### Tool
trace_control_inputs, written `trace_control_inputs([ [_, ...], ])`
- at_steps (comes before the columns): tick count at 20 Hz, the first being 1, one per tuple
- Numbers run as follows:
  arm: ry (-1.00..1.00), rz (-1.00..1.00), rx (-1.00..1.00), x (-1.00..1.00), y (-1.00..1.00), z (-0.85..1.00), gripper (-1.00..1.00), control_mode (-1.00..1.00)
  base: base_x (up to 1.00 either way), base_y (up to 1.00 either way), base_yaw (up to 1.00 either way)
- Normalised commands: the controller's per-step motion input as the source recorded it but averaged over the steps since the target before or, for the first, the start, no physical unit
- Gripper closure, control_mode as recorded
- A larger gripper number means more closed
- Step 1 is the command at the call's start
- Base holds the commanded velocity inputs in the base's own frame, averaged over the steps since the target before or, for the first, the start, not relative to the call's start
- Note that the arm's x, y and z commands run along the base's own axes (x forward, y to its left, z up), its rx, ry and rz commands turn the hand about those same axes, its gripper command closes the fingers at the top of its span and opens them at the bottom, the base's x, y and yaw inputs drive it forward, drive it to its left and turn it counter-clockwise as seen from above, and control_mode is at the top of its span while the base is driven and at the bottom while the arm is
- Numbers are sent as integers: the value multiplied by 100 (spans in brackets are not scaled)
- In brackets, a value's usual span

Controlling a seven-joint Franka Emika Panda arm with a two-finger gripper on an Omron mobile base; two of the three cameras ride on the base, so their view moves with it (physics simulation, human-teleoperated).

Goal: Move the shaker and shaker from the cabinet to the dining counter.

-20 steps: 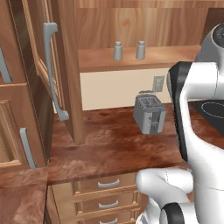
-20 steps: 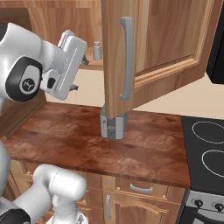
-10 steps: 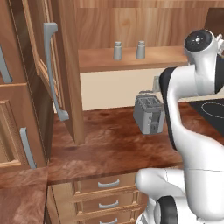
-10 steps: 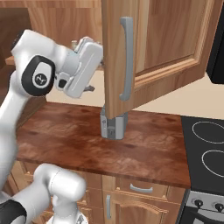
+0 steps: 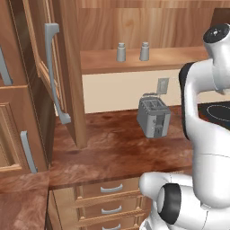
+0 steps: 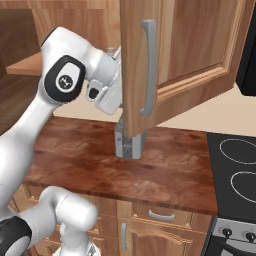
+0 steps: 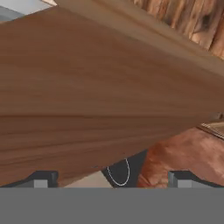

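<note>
2 shakers, both on the cabinet shelf (image 5: 179, 60), upright, side by side with a small gap, not touching: left shaker (image 5: 121, 52) and right shaker (image 5: 144, 51), up around 12 o'clock in the left base view. Nothing holds either one.

Cabinet (image 5: 134, 22): 2 doors swung open. Left door (image 5: 63, 67) at 9 o'clock in the left base view, with 1 long grey bar handle (image 5: 55, 72). Right door (image 6: 170, 60) at 12–1 o'clock in the right base view, with 1 grey bar handle (image 6: 148, 67).

1 grey toaster (image 5: 153, 117) on the kitchen counter (image 5: 112, 152), near dead centre of the left base view, below the shelf and well apart from the shakers. In the right base view the open door hides its upper part. 1 wall outlet (image 5: 162, 85) just behind it.

Arm: wrist tucked against the edge of the right door, at about 10 o'clock in the right base view. Pincer (image 7: 113, 178) spread wide, empty; 2 fingertips (image 7: 41, 177) at the bottom of the hand view, a wood panel close in front of them. Which panel it is I cannot tell.

Stovetop (image 6: 235, 170) at 3–4 o'clock in the right base view, 2 burner rings visible. 3 drawer fronts (image 5: 112, 188) under the counter at 6 o'clock in the left base view.
</note>
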Motion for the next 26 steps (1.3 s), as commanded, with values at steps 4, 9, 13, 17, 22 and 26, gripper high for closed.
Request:
trace_control_inputs([
  [4,-6,-30,1,-15,-55,-11,-100,-100,0,0,0],
  [9,-9,-30,0,-21,-52,-7,-100,-100,0,0,0],
  [13,-8,-28,0,-13,-58,-3,-100,-100,0,0,0],
  [17,-9,-18,0,-3,-31,-7,-100,-100,0,0,0],
  [22,-19,-1,0,-2,4,-6,-100,-100,0,0,0],
  [26,-20,3,0,0,62,-12,-100,-100,0,0,0],
])
